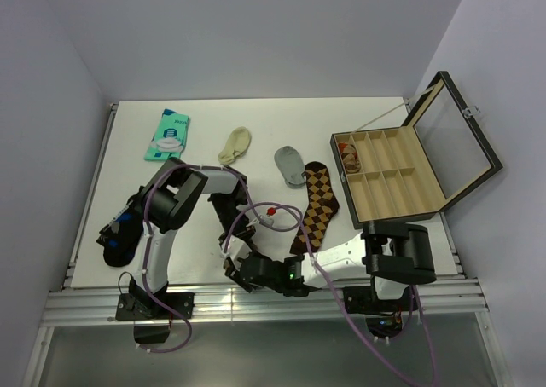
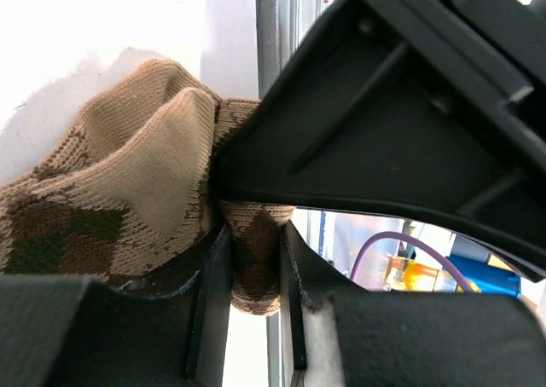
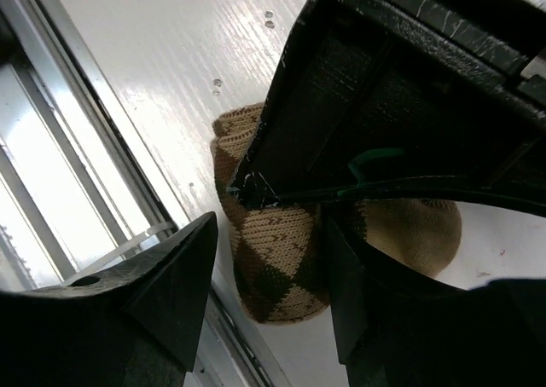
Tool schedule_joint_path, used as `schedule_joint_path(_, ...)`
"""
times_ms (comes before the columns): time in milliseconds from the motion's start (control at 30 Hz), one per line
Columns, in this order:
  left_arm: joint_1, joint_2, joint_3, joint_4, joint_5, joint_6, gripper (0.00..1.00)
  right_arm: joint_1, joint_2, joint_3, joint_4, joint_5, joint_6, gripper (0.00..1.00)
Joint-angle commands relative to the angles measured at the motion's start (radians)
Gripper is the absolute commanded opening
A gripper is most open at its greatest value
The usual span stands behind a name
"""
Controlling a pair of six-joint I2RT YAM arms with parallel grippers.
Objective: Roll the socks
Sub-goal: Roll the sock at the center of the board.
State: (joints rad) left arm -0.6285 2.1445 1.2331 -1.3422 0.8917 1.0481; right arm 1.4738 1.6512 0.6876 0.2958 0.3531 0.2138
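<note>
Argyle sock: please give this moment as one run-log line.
argyle sock: bundled up between the grippers | left gripper: shut on near end | right gripper: fingers astride same end, grip unclear

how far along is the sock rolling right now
Well along. Done: the whole held argyle sock is bundled up by the near edge of the table. In hand: the left gripper has its jaws shut on it, and the right gripper straddles it with jaws open. Left: no long flat length of the held sock.
</note>
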Motion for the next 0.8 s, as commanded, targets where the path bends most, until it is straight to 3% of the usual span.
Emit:
schedule_joint_path(0,0.007,0.009,0.035,-0.029,0.003,0.067,0.05,0.006,0.028,0.018,0.020,0.018,0.004,0.58)
schedule_joint_path(33,0.007,0.008,0.035,-0.029,0.003,0.066,0.07,0.006,0.035,0.017,0.020,0.020,0.006,0.56)
schedule_joint_path(100,0.007,0.003,0.031,-0.029,-0.002,0.069,0.09,0.006,0.042,0.015,0.016,0.029,0.010,0.43)
schedule_joint_path(267,0.012,-0.026,0.028,0.033,-0.011,0.014,0.22,0.005,0.058,0.024,-0.004,0.021,0.021,0.29)
schedule_joint_path(333,0.026,-0.087,0.019,0.110,-0.032,-0.045,0.28,0.003,0.053,0.013,0.002,0.015,0.030,0.27)
schedule_joint_path(467,0.073,-0.196,-0.010,0.279,-0.066,-0.219,0.30,-0.015,0.030,0.001,-0.009,-0.023,0.045,0.26)
schedule_joint_path(767,0.130,-0.408,-0.092,0.528,-0.189,-0.408,0.31,-0.058,-0.020,-0.005,-0.056,-0.109,0.068,0.26)
